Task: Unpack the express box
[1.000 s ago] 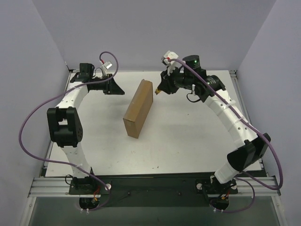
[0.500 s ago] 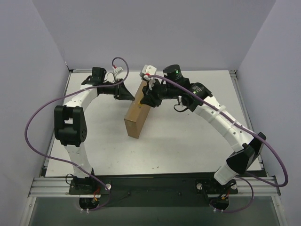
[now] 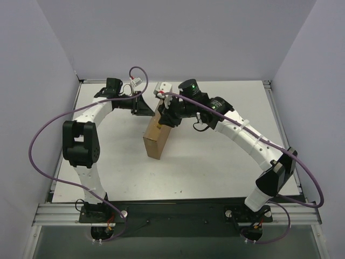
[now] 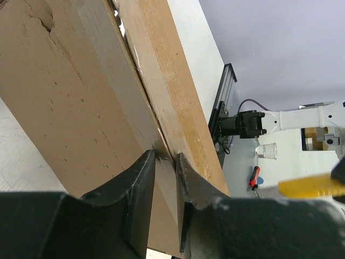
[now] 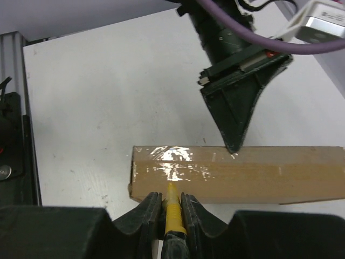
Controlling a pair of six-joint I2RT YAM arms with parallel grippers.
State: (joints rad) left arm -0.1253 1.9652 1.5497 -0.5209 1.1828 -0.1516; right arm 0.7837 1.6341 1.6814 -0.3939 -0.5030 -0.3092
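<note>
The express box, plain brown cardboard, stands on a long narrow side in the middle of the table. Its taped top edge shows in the right wrist view. My right gripper is shut on a small yellow-handled tool. The tool's tip rests on the shiny tape near the box's near end, between the jaws. My left gripper is at the box's middle on its left side. Its fingers stand close together at a seam of the box, with cardboard in the narrow gap.
The white table ends at a metal rail at the front and grey walls on the other sides. The left arm's black tip points down onto the box's left top edge, close to the tool.
My right gripper has swung left from beside the box's far end to over its top edge with the tool. My left gripper has moved right up against the box.
</note>
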